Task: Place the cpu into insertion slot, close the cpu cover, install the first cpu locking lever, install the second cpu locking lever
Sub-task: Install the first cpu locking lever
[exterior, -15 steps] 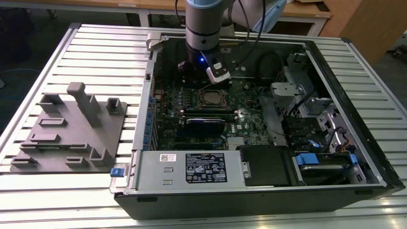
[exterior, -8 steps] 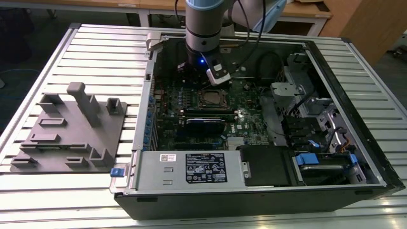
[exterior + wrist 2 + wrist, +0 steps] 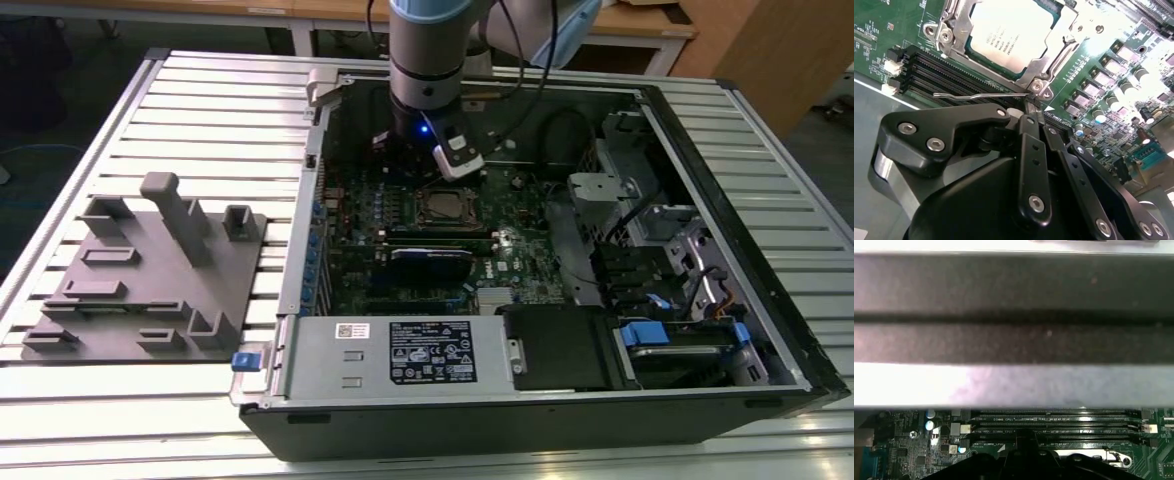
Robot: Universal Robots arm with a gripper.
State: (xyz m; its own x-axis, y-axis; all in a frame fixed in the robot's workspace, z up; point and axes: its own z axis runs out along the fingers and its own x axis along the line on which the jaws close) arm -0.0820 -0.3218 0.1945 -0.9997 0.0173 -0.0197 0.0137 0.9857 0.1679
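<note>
In the exterior view, the grey stand [image 3: 147, 270] lies at nine o'clock of the open computer [image 3: 534, 260]. The chip [image 3: 1006, 32] sits in its socket under the metal frame [image 3: 1051, 65] in the second wrist view. At its six o'clock, the gripper [image 3: 1029, 111], fingers pressed together, touches the thin wire lever [image 3: 979, 95]. The lever could spring loose if the tips slide off.

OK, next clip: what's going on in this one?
A robot arm is reaching into an open computer case and working at the processor socket on the motherboard. The cpu already sits in the socket with the cpu cover closed over it. The gripper, fingers together, is right at a thin wire locking lever that sticks out sideways by the socket's corner, beside the memory slots.
</note>
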